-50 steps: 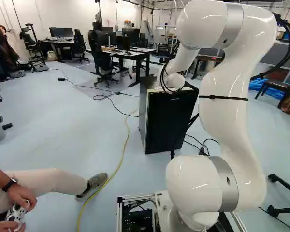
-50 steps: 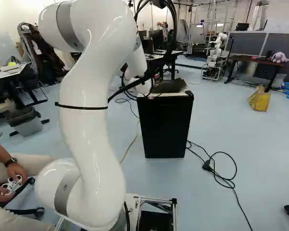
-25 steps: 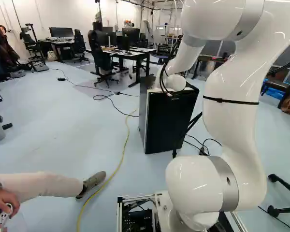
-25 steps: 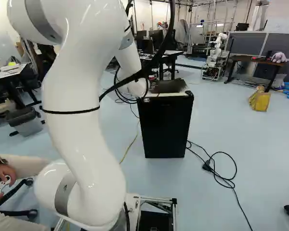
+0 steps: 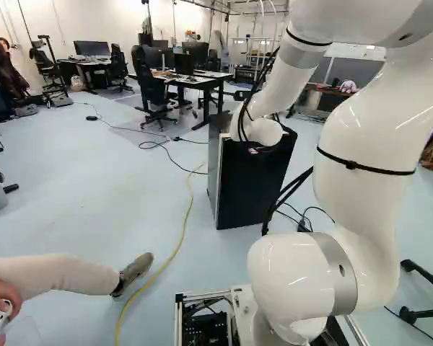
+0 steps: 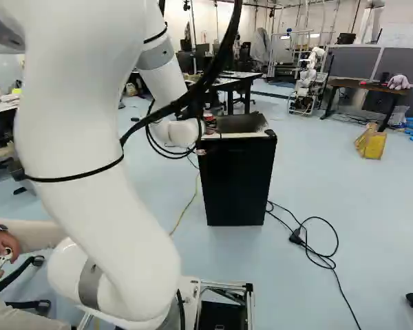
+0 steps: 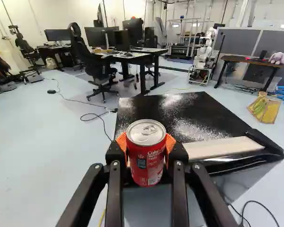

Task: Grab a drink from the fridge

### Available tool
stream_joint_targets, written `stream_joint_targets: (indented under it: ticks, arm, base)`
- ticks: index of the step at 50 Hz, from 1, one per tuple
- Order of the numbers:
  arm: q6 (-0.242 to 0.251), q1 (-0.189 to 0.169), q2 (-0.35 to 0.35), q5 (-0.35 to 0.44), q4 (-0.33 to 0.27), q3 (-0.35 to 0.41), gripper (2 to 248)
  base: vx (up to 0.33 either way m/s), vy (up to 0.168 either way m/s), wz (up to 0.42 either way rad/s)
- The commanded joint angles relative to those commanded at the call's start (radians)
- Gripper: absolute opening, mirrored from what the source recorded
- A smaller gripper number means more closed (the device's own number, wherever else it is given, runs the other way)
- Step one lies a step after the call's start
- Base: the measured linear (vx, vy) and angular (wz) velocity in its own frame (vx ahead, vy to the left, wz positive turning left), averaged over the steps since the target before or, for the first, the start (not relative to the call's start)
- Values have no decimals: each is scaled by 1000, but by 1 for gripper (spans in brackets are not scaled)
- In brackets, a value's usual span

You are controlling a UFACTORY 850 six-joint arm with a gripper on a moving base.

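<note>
My gripper (image 6: pixel 204 128) is mostly hidden behind the white wrist in the right base view, at the near left corner of the fridge's top. In the wrist view, the gripper (image 7: pixel 146 150) is shut on an upright red can (image 7: pixel 147 163), an orange pad pressing it from each side. Some red of the can (image 6: pixel 210 118) shows past the wrist in the right base view. The black fridge (image 6: pixel 237 182) stands on the floor ahead, its door looking closed. Its glossy top (image 7: pixel 170 113), with a pale strip along the front, lies beyond and beside the can.
Cables (image 6: pixel 316 251) lie right of the fridge, and a yellow cord (image 5: pixel 182 234) runs left of it. A person's leg and shoe (image 5: pixel 133 274) reach in at the left. Desks (image 5: pixel 202 83) and chairs stand farther back; another robot (image 6: pixel 306 82) is behind.
My arm has bent lower, its upper links swinging toward the base and its wrist shifting slightly beside the fridge top. The person's hands have moved away leftward. The base has stayed put.
</note>
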State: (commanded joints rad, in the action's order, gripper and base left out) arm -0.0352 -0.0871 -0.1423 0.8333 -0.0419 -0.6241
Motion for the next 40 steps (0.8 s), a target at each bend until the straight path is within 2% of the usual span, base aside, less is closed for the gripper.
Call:
stream_joint_targets:
  ticks: [20, 40]
  arm:
    - [13, 32, 155, 14, 15, 197, 96]
    - [23, 57, 275, 26, 27, 350, 96]
  base:
    - [0, 0, 0]
    - [0, 0, 0]
